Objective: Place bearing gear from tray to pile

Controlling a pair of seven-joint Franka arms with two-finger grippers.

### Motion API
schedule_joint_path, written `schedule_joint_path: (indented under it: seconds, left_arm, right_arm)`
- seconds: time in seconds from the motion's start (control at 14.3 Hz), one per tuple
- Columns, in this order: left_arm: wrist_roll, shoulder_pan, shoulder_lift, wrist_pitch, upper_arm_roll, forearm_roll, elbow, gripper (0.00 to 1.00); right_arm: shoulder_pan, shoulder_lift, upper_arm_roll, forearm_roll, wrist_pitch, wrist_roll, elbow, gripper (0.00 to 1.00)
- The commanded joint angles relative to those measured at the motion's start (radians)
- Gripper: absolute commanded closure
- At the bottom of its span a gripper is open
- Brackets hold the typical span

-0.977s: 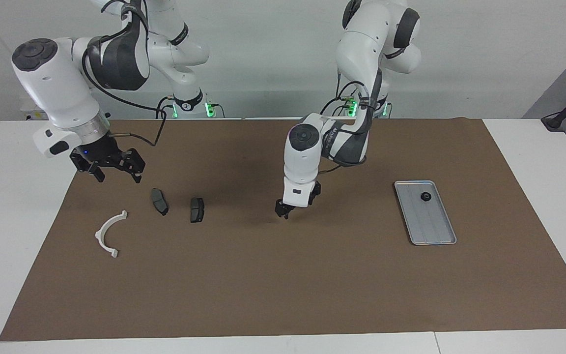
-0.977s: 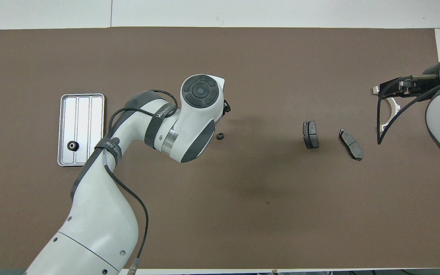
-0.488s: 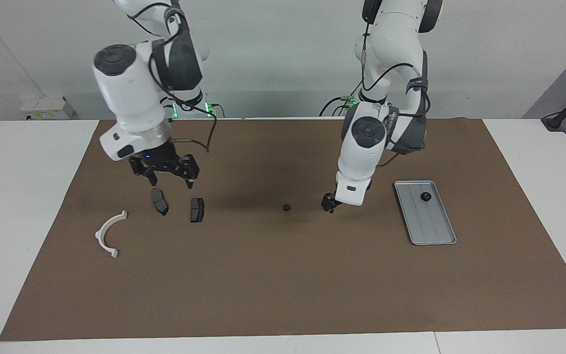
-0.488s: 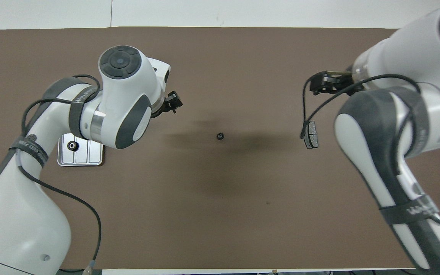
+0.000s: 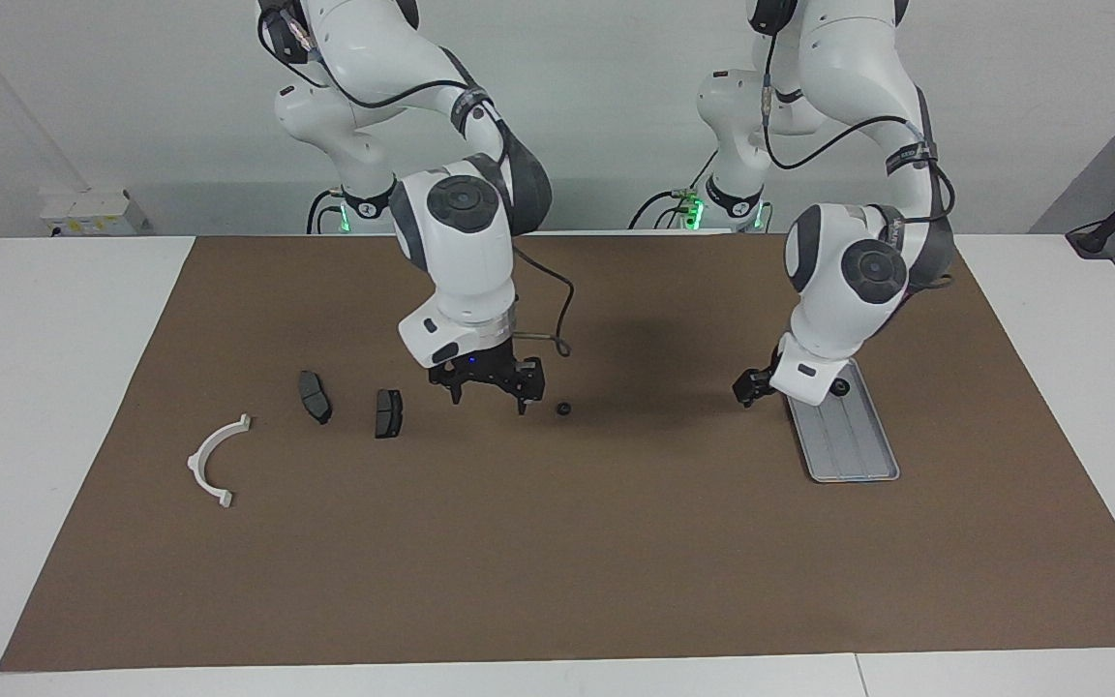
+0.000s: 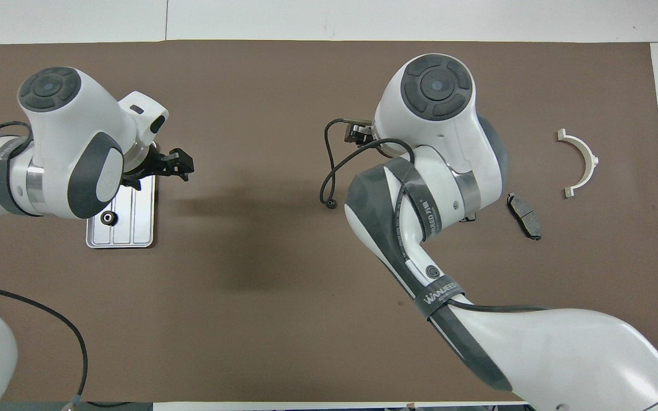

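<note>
Hovering jaws: your right gripper (image 5: 487, 385) hangs well above the brown mat (image 5: 557, 561), jaws apart and empty, between the nearer brake pad (image 5: 387, 412) and a small gear (image 5: 564, 409).
Left jaws: your left gripper (image 5: 749, 389) is over the mat just beside the tray (image 5: 858, 455), jaws spread, holding nothing.
Gear on the mat: the small dark gear lies loose mid-tabletop, just beside the right gripper and apart from its fingertips; in the overhead view it sits at the end of the right arm's cable loop (image 6: 329, 204).
Gear in the tray: a second gear (image 6: 109, 217) rests in the tray (image 6: 135, 228), at the end nearer the robots.
Pile: two brake pads and a white half-ring bracket (image 5: 215, 461) lie toward the right arm's end; the second pad (image 5: 314, 396) sits between the first pad and the bracket.
Step in hand: judging by the layout, the loose gear sits halfway to the pile, and your right arm looks set to collect it.
Next move: shift the right jaws sideways over the loose gear, lower them around it, close gently since it is small and may roll, then carry it to the pads.
</note>
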Motion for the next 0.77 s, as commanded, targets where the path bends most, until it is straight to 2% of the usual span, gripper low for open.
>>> schedule_joint_path:
  seconds: [0.0, 0.14, 0.42, 0.7]
  left_arm:
    - [0.174, 0.078, -0.056, 0.034, -0.011, 0.011, -0.088, 0.00]
    - [0.272, 0.118, -0.069, 0.060, -0.011, 0.011, -0.134, 0.00]
    - [0.279, 0.174, -0.102, 0.085, -0.011, 0.011, -0.209, 0.00]
    - [0.358, 0.214, -0.125, 0.215, -0.011, 0.011, -0.309, 0.00]
  right_arm:
    - [0.052, 0.047, -0.004, -0.002, 0.029, 0.082, 0.028, 0.01]
    - [0.073, 0.070, -0.004, 0.004, 0.037, 0.085, 0.028, 0.01]
    - [0.107, 0.096, 0.010, 0.012, 0.040, 0.065, 0.020, 0.01]
    - [0.090, 0.085, 0.039, 0.093, 0.034, -0.019, -0.041, 0.01]
